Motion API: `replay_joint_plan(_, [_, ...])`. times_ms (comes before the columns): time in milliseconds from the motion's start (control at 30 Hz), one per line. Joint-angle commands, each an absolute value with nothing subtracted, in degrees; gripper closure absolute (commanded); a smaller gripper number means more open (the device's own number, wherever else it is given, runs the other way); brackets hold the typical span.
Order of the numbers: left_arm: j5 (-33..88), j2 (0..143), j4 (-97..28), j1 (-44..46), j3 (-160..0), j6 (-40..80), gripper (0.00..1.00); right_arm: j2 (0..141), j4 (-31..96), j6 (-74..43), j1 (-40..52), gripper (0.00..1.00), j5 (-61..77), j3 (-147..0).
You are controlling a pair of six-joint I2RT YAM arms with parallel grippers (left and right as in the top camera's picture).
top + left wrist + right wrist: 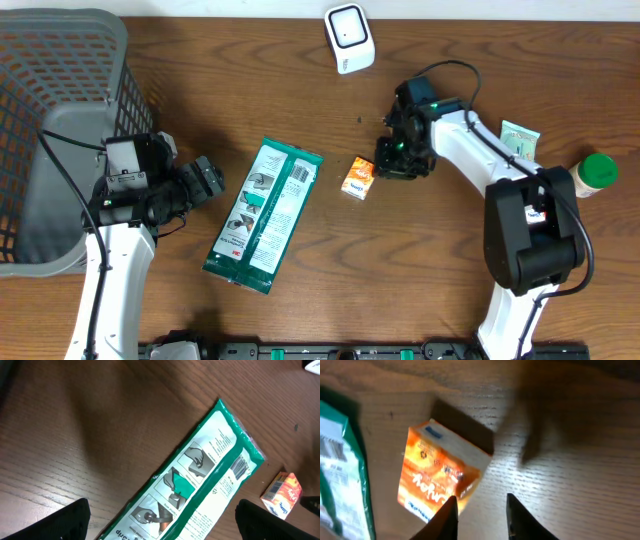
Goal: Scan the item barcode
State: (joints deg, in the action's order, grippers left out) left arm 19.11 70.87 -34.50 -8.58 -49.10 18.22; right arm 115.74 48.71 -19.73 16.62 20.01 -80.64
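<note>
A small orange box [356,178] lies on the wooden table right of a long green and white pack [265,215]. In the right wrist view the orange box [437,477] is just left of my right gripper [481,497]. Its fingers stand a little apart over bare wood, with nothing between them. My right gripper [395,160] hovers at the box's right side. My left gripper [162,510] is wide open above bare table left of the green pack [200,475], whose barcode [240,466] faces up. A white scanner [349,38] stands at the back.
A grey mesh basket [60,60] fills the left back corner. A green-lidded bottle [597,172] and a small green and white packet [519,138] lie at the far right, behind the right arm.
</note>
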Motion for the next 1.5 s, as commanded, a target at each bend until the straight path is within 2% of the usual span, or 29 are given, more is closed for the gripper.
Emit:
replay_joint_plan(0, [18.3,71.1,-34.7,-9.1,-49.5,18.9,0.07,114.6,50.3,-15.7,15.8,0.71,25.4,-83.7])
replay_joint_plan(267, [18.3,71.1,-34.7,-9.1,-49.5,18.9,0.07,114.6,52.1,-19.7,16.2,0.73,26.1,-83.9])
replay_joint_plan(500, [18.3,71.1,-34.7,-9.1,-49.5,18.9,0.07,114.6,51.7,-25.9,19.0,0.72,17.8,-82.1])
replay_joint_plan(733, [18.3,71.1,-34.7,-9.1,-49.5,18.9,0.07,114.7,45.7,-26.2,22.3,0.75,15.4,-79.1])
replay_joint_plan(900, [18.3,71.1,-34.7,-9.1,-49.5,18.9,0.07,114.7,45.7,-27.2,23.9,0.82,11.2,-78.9])
replay_joint_plan(1067, [18.3,71.1,-34.7,-9.1,-49.5,18.9,0.07,114.6,43.7,-27.2,24.0,0.83,11.0,-79.0])
replay_joint_plan(1300, [18.3,71.1,-34.7,-9.1,-49.5,18.9,0.07,113.0,43.3,-22.0,22.1,0.69,17.1,-80.9])
replay_joint_plan(1467, [18.3,71.1,-34.7,-9.1,-49.5,18.9,0.07,112.2,44.7,-21.6,21.8,0.67,16.9,-80.9])
